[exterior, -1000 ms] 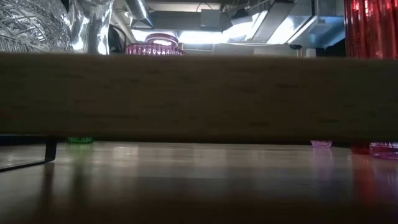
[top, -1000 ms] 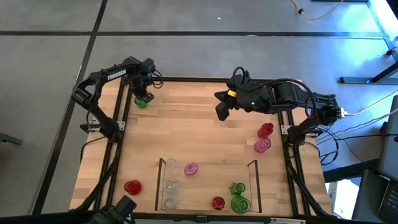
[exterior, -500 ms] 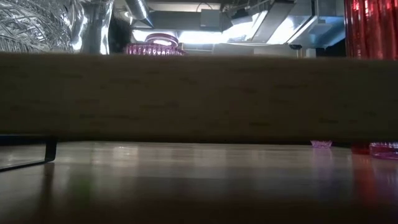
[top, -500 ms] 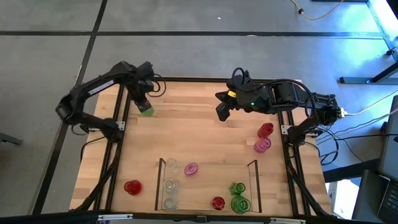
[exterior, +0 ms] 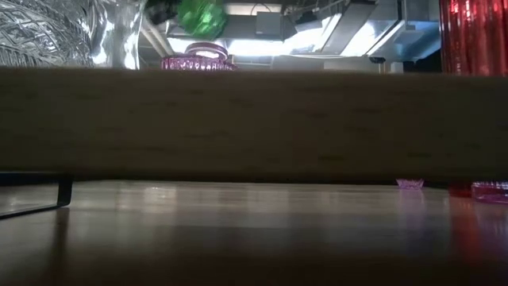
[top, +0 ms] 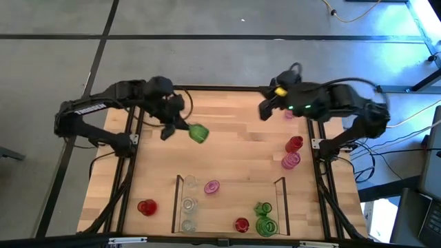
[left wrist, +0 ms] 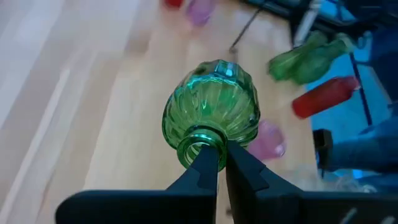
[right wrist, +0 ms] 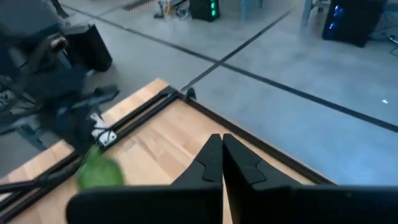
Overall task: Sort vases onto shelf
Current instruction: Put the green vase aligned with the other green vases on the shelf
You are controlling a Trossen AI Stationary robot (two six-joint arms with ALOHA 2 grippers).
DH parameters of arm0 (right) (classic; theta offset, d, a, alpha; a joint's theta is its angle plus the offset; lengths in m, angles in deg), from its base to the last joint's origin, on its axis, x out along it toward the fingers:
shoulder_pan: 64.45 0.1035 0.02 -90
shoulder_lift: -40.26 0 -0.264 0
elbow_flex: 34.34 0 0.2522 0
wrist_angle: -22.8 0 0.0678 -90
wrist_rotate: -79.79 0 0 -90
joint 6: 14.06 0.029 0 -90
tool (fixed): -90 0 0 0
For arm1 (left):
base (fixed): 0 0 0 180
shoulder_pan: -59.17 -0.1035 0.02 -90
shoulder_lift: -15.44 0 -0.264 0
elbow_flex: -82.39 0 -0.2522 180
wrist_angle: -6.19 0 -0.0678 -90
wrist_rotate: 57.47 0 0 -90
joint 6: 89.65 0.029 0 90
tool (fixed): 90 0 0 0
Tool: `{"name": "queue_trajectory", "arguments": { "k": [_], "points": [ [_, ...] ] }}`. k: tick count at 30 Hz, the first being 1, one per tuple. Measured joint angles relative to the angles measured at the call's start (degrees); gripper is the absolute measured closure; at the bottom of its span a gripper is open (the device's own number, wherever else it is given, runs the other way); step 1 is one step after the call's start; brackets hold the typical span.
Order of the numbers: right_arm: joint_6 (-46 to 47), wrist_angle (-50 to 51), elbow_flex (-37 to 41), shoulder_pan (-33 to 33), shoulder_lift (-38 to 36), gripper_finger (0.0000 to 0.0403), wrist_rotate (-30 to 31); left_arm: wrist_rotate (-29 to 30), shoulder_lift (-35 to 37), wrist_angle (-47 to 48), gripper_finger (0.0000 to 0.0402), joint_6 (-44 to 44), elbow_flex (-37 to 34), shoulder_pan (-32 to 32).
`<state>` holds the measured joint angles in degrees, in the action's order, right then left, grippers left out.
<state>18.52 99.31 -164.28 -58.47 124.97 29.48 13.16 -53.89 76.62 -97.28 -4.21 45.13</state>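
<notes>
- Left gripper (top: 180,125): fingers pinched on the narrow neck of a round ribbed green glass vase (top: 198,133). A second ago it was low over that vase at the far left corner of the table; it has since lifted it and swung it inward, so the vase now hangs over the bare wood left of centre, tilted on its side. In the left wrist view the fingertips (left wrist: 217,163) clamp the vase's rim (left wrist: 211,122), body pointing away from the camera.
- Low view: the green vase (exterior: 202,15) shows high above the shelf's wooden board (exterior: 254,119); its base showed beneath the board a second ago and no longer does.
- Right gripper (top: 264,110): shut and empty, near the far edge of the table. It has pulled back toward the far right corner from a spot nearer the centre. Its closed fingers (right wrist: 217,163) meet in the right wrist view.
- Low dark-framed shelf (top: 178,180) with light wood floor: near edge, unmoved. It holds three clear vases (top: 188,205) on the left, a pink one (top: 211,187), a red one (top: 241,224) and two green ones (top: 263,218) on the right.
- Loose vases, unchanged: red (top: 146,207) left of the shelf; red (top: 294,144) and pink (top: 291,160) together by the right edge.
</notes>
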Motion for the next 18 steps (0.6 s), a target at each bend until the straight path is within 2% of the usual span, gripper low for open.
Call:
{"name": "queue_trajectory", "arguments": {
  "k": [5,10,15,18],
  "points": [
    [0.3,4.3,0.0,0.0,-5.6,0.0403,0.5,7.9,-10.5,0.9,0.0398,3.4,10.5,10.9],
    [6.9,13.6,0.0,0.0,-11.8,0.0403,2.1,14.7,-23.7,8.4,0.0398,14.6,24.3,18.9],
    [13.2,21.0,-0.1,0.0,-16.3,0.0403,2.0,23.7,-36.8,17.5,0.0398,24.0,38.4,22.8],
    [14.4,22.9,-0.1,0.0,-17.8,0.0403,1.5,26.6,-43.0,19.6,0.0398,28.8,45.8,24.6]
  ]
}}
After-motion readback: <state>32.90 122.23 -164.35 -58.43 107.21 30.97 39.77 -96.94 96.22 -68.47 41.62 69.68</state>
